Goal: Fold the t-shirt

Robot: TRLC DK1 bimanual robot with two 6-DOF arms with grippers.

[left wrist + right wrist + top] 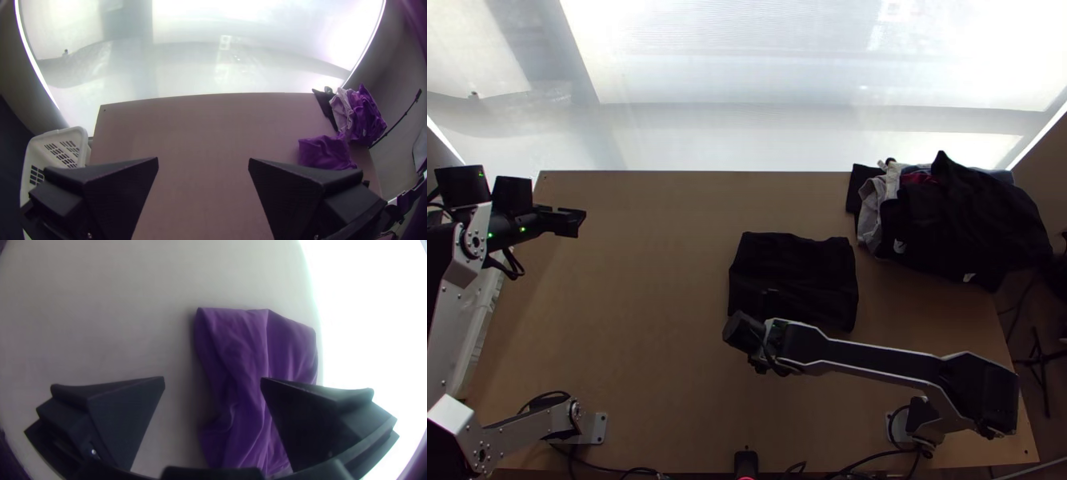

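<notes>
The black t-shirt lies folded into a compact, roughly square bundle right of the table's middle; the right wrist view shows the cloth as purple, with creases along it. My right gripper is over the bundle's near left part in the top view; in its wrist view the gripper stands open, one finger above the cloth and the other above bare table. At the table's far left, away from the shirt, is my left gripper. In its wrist view the left gripper is open with nothing between its fingers.
A heap of dark and grey clothes lies at the table's back right corner, close to the shirt. Bare wood stretches between the left arm and the shirt. A white basket stands beyond the table's left edge.
</notes>
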